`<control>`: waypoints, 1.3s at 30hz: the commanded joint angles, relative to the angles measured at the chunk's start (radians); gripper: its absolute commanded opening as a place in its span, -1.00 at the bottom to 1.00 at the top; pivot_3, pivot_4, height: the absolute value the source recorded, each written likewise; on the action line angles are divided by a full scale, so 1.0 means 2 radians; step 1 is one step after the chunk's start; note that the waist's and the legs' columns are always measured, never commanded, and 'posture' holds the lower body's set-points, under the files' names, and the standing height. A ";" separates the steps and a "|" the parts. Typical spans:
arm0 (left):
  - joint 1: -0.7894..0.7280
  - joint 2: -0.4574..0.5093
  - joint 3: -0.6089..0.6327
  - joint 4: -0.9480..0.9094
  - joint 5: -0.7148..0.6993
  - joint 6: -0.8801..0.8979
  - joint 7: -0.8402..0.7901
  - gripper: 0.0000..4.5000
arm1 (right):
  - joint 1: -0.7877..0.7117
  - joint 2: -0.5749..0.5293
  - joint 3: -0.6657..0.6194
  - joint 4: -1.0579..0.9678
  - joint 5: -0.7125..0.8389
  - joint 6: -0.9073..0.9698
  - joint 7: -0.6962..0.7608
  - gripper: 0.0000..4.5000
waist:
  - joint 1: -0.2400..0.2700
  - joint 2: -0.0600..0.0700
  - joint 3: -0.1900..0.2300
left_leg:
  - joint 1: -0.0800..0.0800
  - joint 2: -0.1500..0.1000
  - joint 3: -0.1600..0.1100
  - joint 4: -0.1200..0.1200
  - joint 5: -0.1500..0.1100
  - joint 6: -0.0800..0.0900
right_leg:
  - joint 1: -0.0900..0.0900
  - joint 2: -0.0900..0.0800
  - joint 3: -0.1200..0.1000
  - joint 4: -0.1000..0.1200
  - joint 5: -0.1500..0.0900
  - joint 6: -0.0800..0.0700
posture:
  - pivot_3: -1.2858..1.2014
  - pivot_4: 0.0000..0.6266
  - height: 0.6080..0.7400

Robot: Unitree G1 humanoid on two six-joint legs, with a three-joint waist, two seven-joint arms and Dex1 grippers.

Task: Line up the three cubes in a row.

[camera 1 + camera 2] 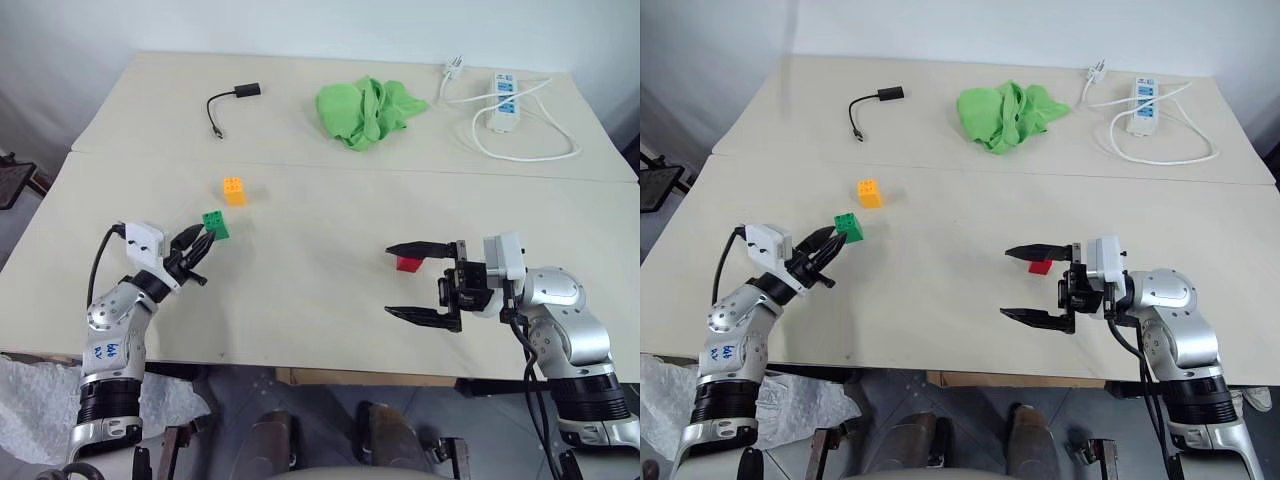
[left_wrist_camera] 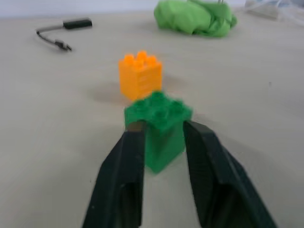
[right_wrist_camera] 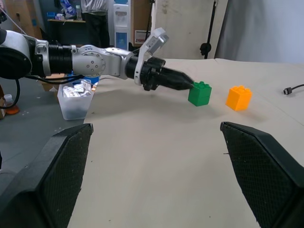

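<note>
Even, diffuse light falls on the pale surface [image 1: 330, 200] — shadows under things are short and faint, with no glare. The left wrist view is soft throughout — the green cube [image 2: 159, 128] and the orange cube [image 2: 140, 76] beyond it both blur.
</note>
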 commanded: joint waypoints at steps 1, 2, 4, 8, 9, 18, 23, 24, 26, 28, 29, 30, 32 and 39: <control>-0.005 0.001 0.004 -0.007 -0.006 -0.001 -0.002 -0.40 | 0.002 0.000 -0.013 -0.017 0.004 -0.004 -0.004 1.00 | 0.000 0.000 0.000 | 0.000 0.000 0.000 0.000 0.000 0.000 | 0.000 0.000 0.000 0.000 0.000 0.000 | 0.03 -0.52 1.00; -0.004 0.001 0.003 -0.008 -0.007 0.000 -0.003 -0.40 | 0.003 0.001 -0.013 -0.017 0.003 -0.005 -0.005 1.00 | -0.001 0.000 0.000 | 0.000 0.000 0.000 0.000 0.000 0.000 | 0.000 0.000 0.000 0.000 0.000 0.000 | 0.03 -0.52 1.00; -0.004 0.001 0.002 -0.009 -0.008 0.002 -0.005 -0.40 | 0.003 0.002 -0.012 -0.015 0.002 -0.007 -0.005 1.00 | -0.001 0.000 0.000 | 0.000 0.000 0.000 0.000 0.000 0.000 | 0.000 0.000 0.000 0.000 0.000 0.000 | 0.03 -0.52 1.00; -0.003 -0.001 0.008 -0.011 -0.014 0.003 -0.004 -0.24 | 0.004 0.003 -0.011 -0.012 0.001 -0.011 -0.005 1.00 | -0.001 0.000 0.000 | 0.000 0.000 0.000 0.000 0.000 0.000 | 0.000 0.000 0.000 0.000 0.000 0.000 | 0.03 -0.52 1.00; -0.002 -0.001 0.009 -0.012 -0.015 0.002 -0.007 -0.16 | 0.004 0.004 -0.011 -0.012 0.000 -0.012 -0.005 1.00 | -0.001 0.000 0.000 | 0.000 0.000 0.000 0.000 0.000 0.000 | 0.000 0.000 0.000 0.000 0.000 0.000 | 0.03 -0.52 1.00; 0.015 -0.015 0.013 -0.058 -0.020 0.023 0.031 0.98 | 0.014 0.002 -0.015 -0.008 -0.002 -0.020 -0.001 1.00 | -0.001 0.000 0.000 | 0.000 0.000 0.000 0.000 0.000 0.000 | 0.000 0.000 0.000 0.000 0.000 0.000 | 0.03 -0.52 1.00; 0.032 -0.065 -0.007 -0.130 0.007 0.081 0.127 0.98 | 0.019 0.000 -0.016 -0.007 -0.001 -0.020 0.001 1.00 | 0.002 0.000 0.000 | 0.000 0.000 0.000 0.000 0.000 0.000 | 0.000 0.000 0.000 0.000 0.000 0.000 | 0.03 -0.52 1.00; 0.028 -0.077 -0.014 -0.138 0.020 0.085 0.150 0.98 | 0.020 -0.001 -0.016 -0.008 0.000 -0.018 0.002 1.00 | 0.003 0.000 0.000 | 0.000 0.000 0.000 0.000 0.000 0.000 | 0.000 0.000 0.000 0.000 0.000 0.000 | 0.03 -0.52 1.00; 0.022 -0.099 -0.022 -0.147 0.038 0.093 0.188 0.98 | 0.021 -0.003 -0.015 -0.008 0.001 -0.015 0.005 1.00 | 0.005 0.000 0.000 | 0.000 0.000 0.000 0.000 0.000 0.000 | 0.000 0.000 0.000 0.000 0.000 0.000 | 0.03 -0.52 1.00; 0.013 -0.121 -0.027 -0.151 0.063 0.105 0.239 0.98 | 0.020 -0.005 -0.014 -0.007 0.001 -0.012 0.009 1.00 | 0.009 0.000 0.000 | 0.000 0.000 0.000 0.000 0.000 0.000 | 0.000 0.000 0.000 -0.001 0.000 0.000 | 0.03 -0.52 1.00; 0.005 -0.138 -0.028 -0.149 0.067 0.107 0.261 0.98 | 0.019 -0.006 -0.015 -0.006 0.001 -0.011 0.011 1.00 | 0.010 0.000 0.000 | 0.000 0.000 0.000 0.000 0.000 0.000 | 0.000 0.000 0.000 -0.001 0.000 0.000 | 0.03 -0.52 1.00; -0.001 -0.147 -0.033 -0.146 0.078 0.108 0.277 0.98 | 0.018 -0.006 -0.015 -0.004 0.001 -0.010 0.012 1.00 | 0.010 0.000 0.000 | 0.000 0.000 0.000 0.000 0.000 0.000 | 0.000 0.000 0.000 -0.001 0.000 0.000 | 0.03 -0.52 1.00; -0.015 -0.163 -0.042 -0.135 0.093 0.109 0.300 0.98 | 0.016 -0.006 -0.016 -0.001 0.002 -0.009 0.013 1.00 | 0.012 0.000 0.000 | 0.000 0.000 0.000 0.000 0.000 0.000 | 0.000 0.000 0.000 -0.001 0.000 0.000 | 0.03 -0.52 1.00; -0.043 -0.181 -0.049 -0.130 0.102 0.151 0.325 0.98 | 0.008 -0.004 -0.014 0.011 -0.001 -0.011 0.020 1.00 | 0.011 0.000 0.000 | 0.000 0.000 0.000 0.000 0.000 0.000 | 0.000 0.001 0.000 -0.001 0.000 0.001 | 0.03 -0.52 1.00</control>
